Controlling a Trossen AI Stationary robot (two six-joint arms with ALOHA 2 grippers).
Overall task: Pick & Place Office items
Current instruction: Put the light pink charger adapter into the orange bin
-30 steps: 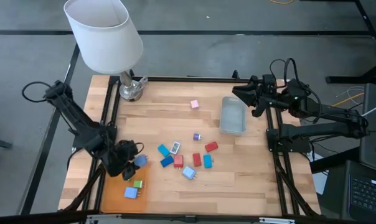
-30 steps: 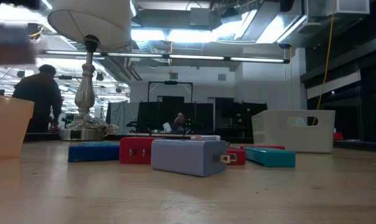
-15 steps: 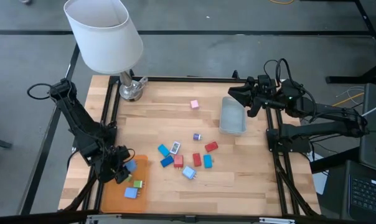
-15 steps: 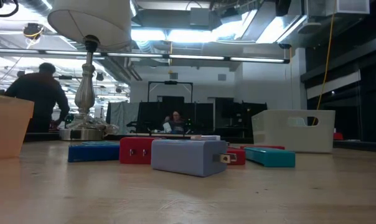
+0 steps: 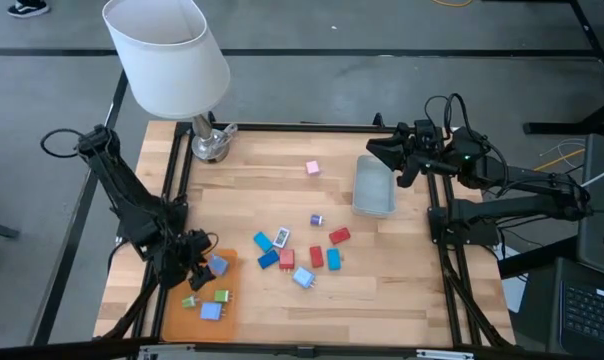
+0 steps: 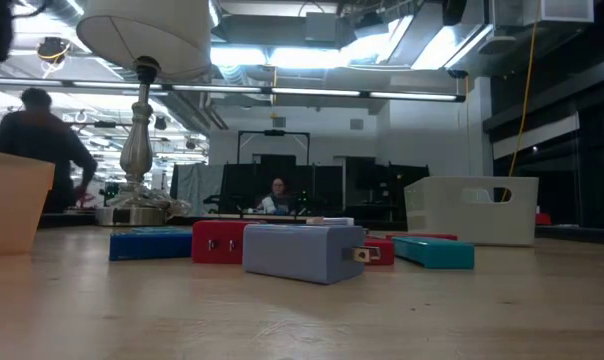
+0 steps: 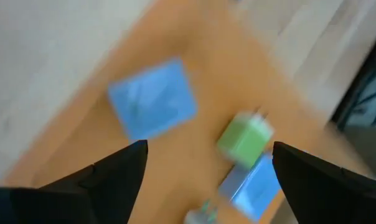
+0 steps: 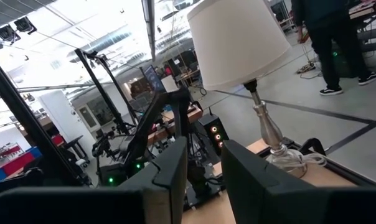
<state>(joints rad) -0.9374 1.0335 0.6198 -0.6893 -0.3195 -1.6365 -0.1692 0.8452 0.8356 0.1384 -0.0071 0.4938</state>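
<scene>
two dark fingers of the left gripper point(image 5: 187, 268) stand spread wide over the orange tray point(image 5: 177, 318) at the desk's front left corner, pinching nothing. directly below them in the left wrist view a light blue block point(image 7: 152, 98) lies flat on the tray, with a green block point(image 7: 244, 138) and another blue block point(image 7: 253, 185) close beside it, so the step in hand looks like a drop just made. from above, the tray holds about four small pieces. about nine office items point(image 5: 284, 258) lie loose in a cluster near the middle of the desk point(image 5: 282, 180), with a pink block point(image 5: 312, 168) apart toward the lamp point(image 5: 167, 55). the right gripper point(image 5: 380, 152) hangs off the far right edge near the grey bin point(image 5: 373, 186), its fingers partly open, holding nothing. the next move probably calls for the left arm to lift clear of the tray, swing to the cluster, and come down over one piece with fingers lined up on its narrow sides.
</scene>
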